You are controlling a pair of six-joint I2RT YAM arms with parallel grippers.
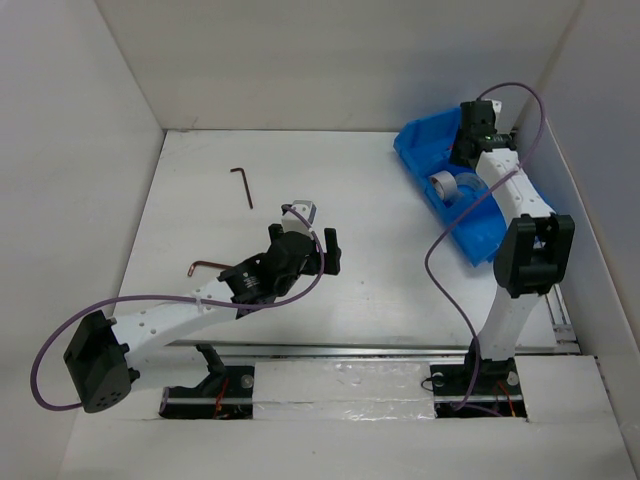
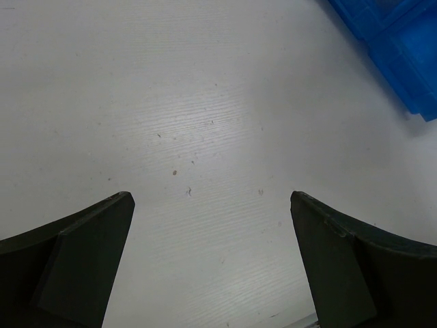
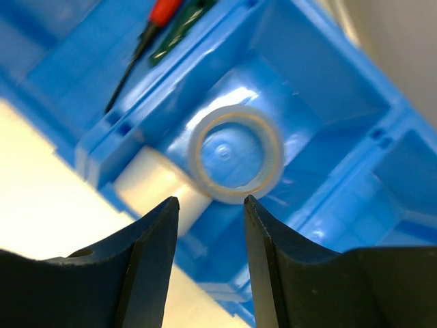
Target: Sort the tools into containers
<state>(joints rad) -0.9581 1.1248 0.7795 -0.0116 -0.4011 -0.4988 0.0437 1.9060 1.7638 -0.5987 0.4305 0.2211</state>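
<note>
The blue three-compartment bin (image 1: 425,145) sits at the far right, and one corner of it shows in the left wrist view (image 2: 403,48). A silver-grey tape roll (image 1: 447,186) lies in its middle compartment. My right gripper (image 1: 470,140) hovers over the bin, and its wrist view shows it open and empty (image 3: 212,201) just above the roll (image 3: 235,154). A pale cylinder (image 3: 157,184) lies beside the roll. A red-handled screwdriver (image 3: 153,20) lies in the neighbouring compartment. My left gripper (image 1: 315,228) is wide open and empty (image 2: 212,198) over bare table. A dark hex key (image 1: 243,186) and a brownish hex key (image 1: 205,266) lie on the table.
White walls enclose the table on the left, back and right. The right wall runs close behind the bin. Purple cables (image 1: 440,250) loop off both arms. A metal rail (image 1: 380,350) runs along the near edge.
</note>
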